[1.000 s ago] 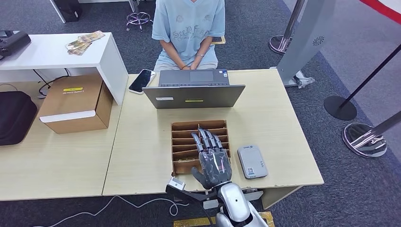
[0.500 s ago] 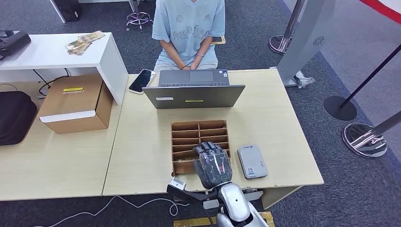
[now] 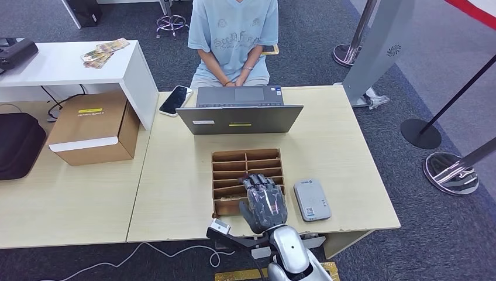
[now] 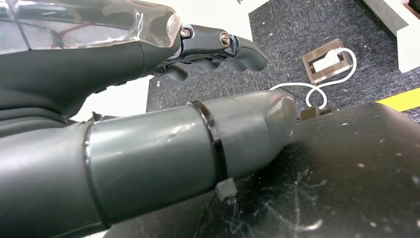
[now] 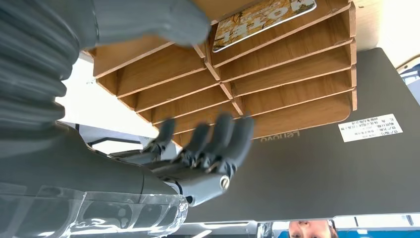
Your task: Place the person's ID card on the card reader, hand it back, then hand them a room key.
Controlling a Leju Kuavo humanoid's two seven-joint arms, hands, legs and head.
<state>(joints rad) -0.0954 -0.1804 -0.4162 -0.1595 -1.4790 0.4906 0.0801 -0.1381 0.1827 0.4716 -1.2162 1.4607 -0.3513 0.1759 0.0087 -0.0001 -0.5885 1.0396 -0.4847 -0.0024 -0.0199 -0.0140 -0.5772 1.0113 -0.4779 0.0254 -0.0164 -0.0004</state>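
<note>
A room key card [image 5: 265, 22] with a pale yellowish printed face and whitish lettering lies in one slot of the wooden organizer [image 3: 234, 170], a brown tray split into two columns of shallow compartments; in the right wrist view the card sits in a slot at the near end, close to the thumb. The right hand [image 3: 264, 201] hovers over the near right part of the organizer, its fingers [image 5: 218, 139] curled partway in and apart, holding nothing that can be seen. Just right of the organizer lies the card reader [image 3: 312, 199], a flat grey box with a small label on its face, separate from the tray. The left hand [image 4: 148, 124] hangs low beside the robot, thumb and fingers apart and nothing between them. The surface [image 3: 175, 193] is a pale wood-look desk; at its far edge stands an open grey laptop [image 3: 240, 114] with its lid back toward the robot, and a dark phone [image 3: 175, 100] lies just left of it. A person [image 3: 234, 35] in a light blue shirt sits behind the laptop, hands together. To the left, a cardboard box [image 3: 93, 129] rests on an adjoining desk, beside a white table [image 3: 70, 64]. The floor is dark grey carpet [image 3: 374, 70], with stanchion bases [image 3: 450, 172] at the right.
</note>
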